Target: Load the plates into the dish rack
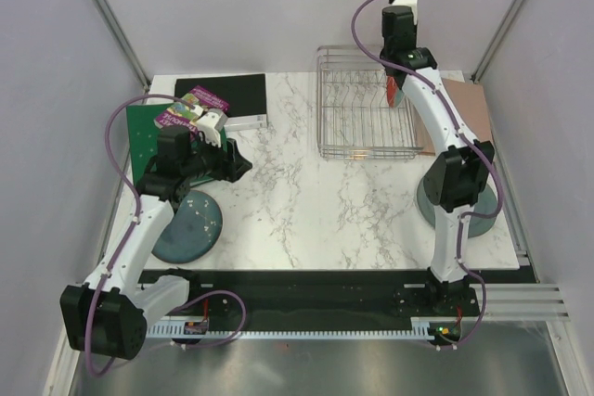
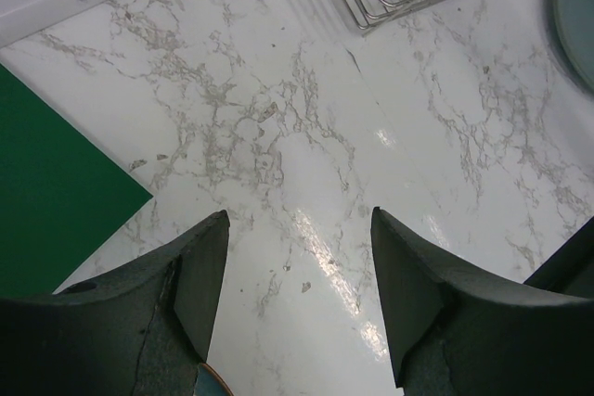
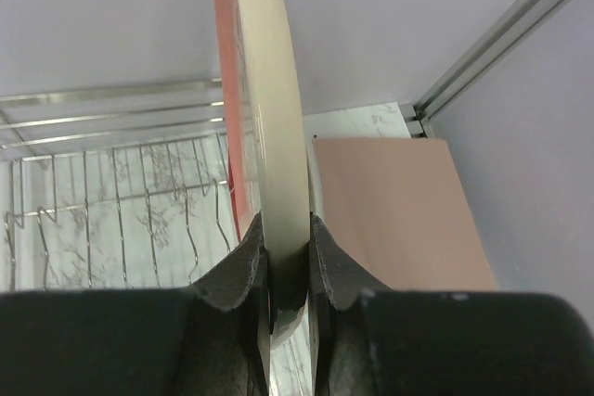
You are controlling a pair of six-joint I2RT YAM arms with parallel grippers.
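Dish rack (image 1: 367, 108) sits far right on the marble table (image 1: 306, 201), a speckled teal plate (image 1: 188, 226) flat at near left. Red plate (image 1: 393, 93) stands on edge over the rack's right side, rim pinched by the right gripper (image 3: 286, 229), while the left gripper (image 2: 299, 220) gapes empty.

One red plate (image 3: 264, 136) clamped in the right gripper (image 3: 283, 229), one speckled teal plate (image 1: 190, 227) on the near side of the left gripper (image 2: 297, 229) and one grey-green plate (image 1: 483, 223) on the near side of the right make three, alongside one dish rack (image 1: 367, 153), one green binder (image 1: 139, 136) and one tan board (image 1: 469, 104).
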